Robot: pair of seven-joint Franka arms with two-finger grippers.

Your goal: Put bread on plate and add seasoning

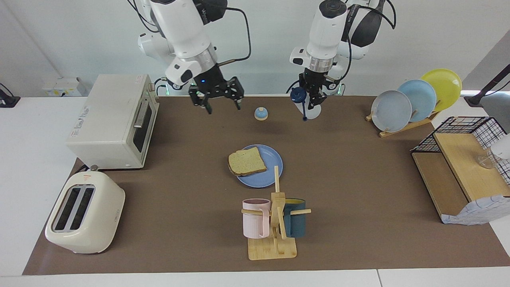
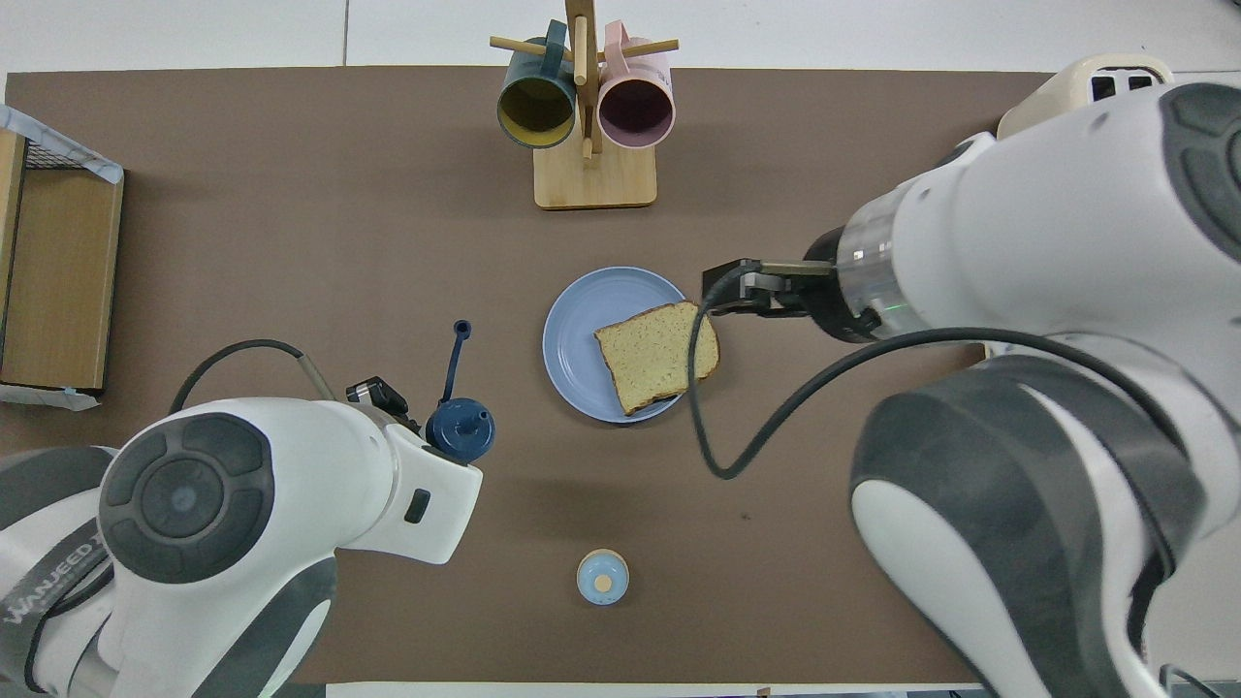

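The bread (image 1: pixel 247 161) lies flat on the blue plate (image 1: pixel 267 176) mid-table, overhanging the rim toward the right arm's end; both also show from above, the bread (image 2: pixel 657 354) and the plate (image 2: pixel 574 334). My left gripper (image 1: pixel 312 101) is shut on the seasoning (image 1: pixel 315 112), a white bottle held tilted over the mat's edge by the robots. Its navy cap (image 2: pixel 461 429) has a small lid hanging loose on a strap. My right gripper (image 1: pixel 223 108) hangs open and holds nothing, over the mat in front of the toaster oven.
A blue-domed bell (image 1: pixel 261 114) sits between the two grippers. A mug rack (image 1: pixel 273 223) stands just farther than the plate. The toaster oven (image 1: pixel 113 119) and toaster (image 1: pixel 85 211) fill the right arm's end; a plate rack (image 1: pixel 414 99) and wire shelf (image 1: pixel 462 167) the left arm's.
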